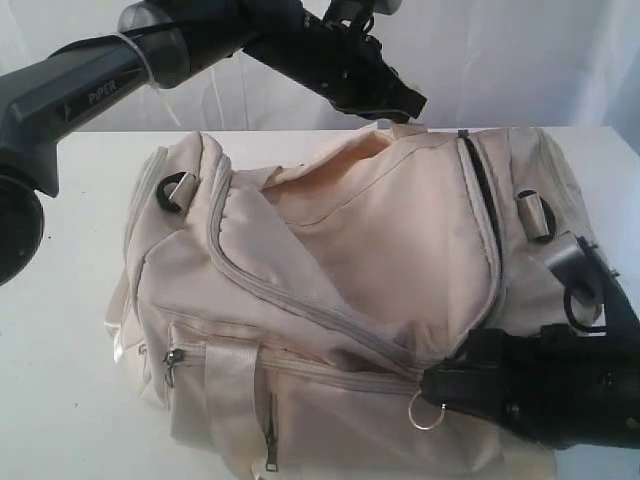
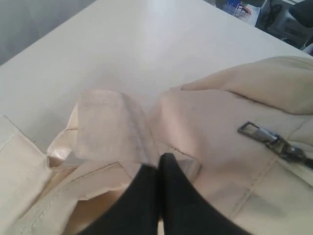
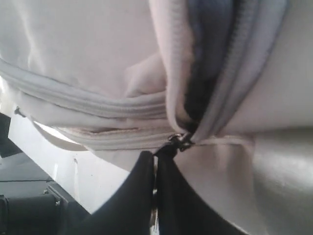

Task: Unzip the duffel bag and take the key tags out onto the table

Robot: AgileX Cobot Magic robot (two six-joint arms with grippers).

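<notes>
Right pincer [image 1: 428, 384] nipping zipper pull [image 3: 179, 142], duffel bag [image 1: 380, 240] corner

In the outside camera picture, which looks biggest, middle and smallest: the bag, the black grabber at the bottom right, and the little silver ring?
1. duffel bag: fills most of the view.
2. right gripper: much smaller, and close to the camera, so it may look oversized.
3. silver ring: smallest, hanging by that gripper.

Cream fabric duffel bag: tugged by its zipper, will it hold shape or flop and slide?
Probably floppy: the cream fabric duffel bag sags in deep folds. It may slide on the white table, so the left end effector, shut on its fabric, likely helps anchor it.
</notes>
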